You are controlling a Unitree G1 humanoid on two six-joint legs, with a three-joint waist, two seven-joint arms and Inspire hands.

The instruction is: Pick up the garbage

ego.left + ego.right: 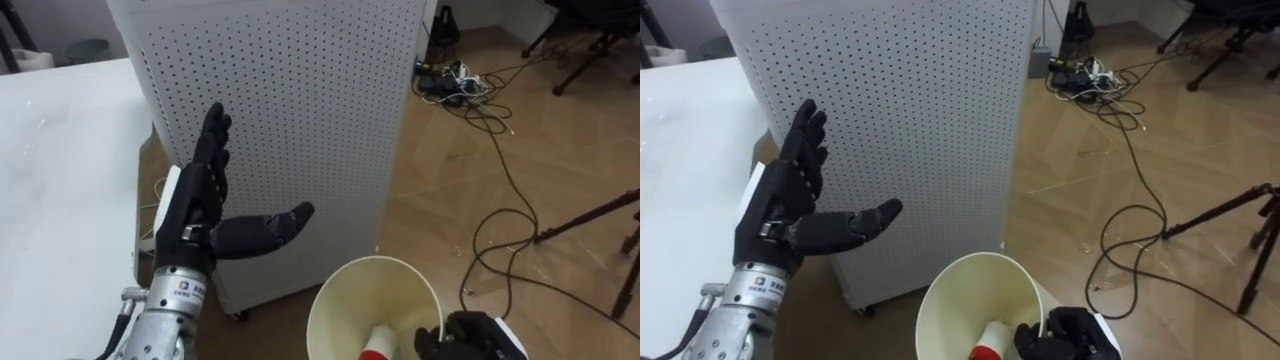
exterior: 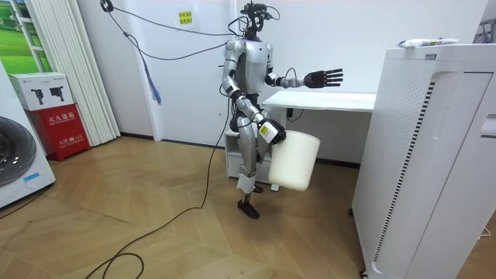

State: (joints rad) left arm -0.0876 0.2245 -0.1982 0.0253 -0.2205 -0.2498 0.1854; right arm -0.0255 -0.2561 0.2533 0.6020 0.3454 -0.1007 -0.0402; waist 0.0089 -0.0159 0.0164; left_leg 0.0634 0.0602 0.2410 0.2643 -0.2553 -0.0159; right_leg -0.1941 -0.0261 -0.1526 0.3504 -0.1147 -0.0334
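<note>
waste bin (image 1: 350, 292): smooth cream plastic, round, open-topped, nearest me.
garbage (image 1: 379, 343): white rounded piece with a red end, lying inside the waste bin.
right hand (image 1: 468, 336): dark, fingers clamped on the bin's rim.
left hand (image 1: 200, 200): black, raised, fingers straight and spread, holding nothing; wrist label unreadable.
cabinet (image 1: 300, 120): white perforated panel, just beyond.
table (image 1: 60, 180): smooth white, left.
cables (image 1: 480, 110): dark, tangled on the wood floor, farthest.
</note>
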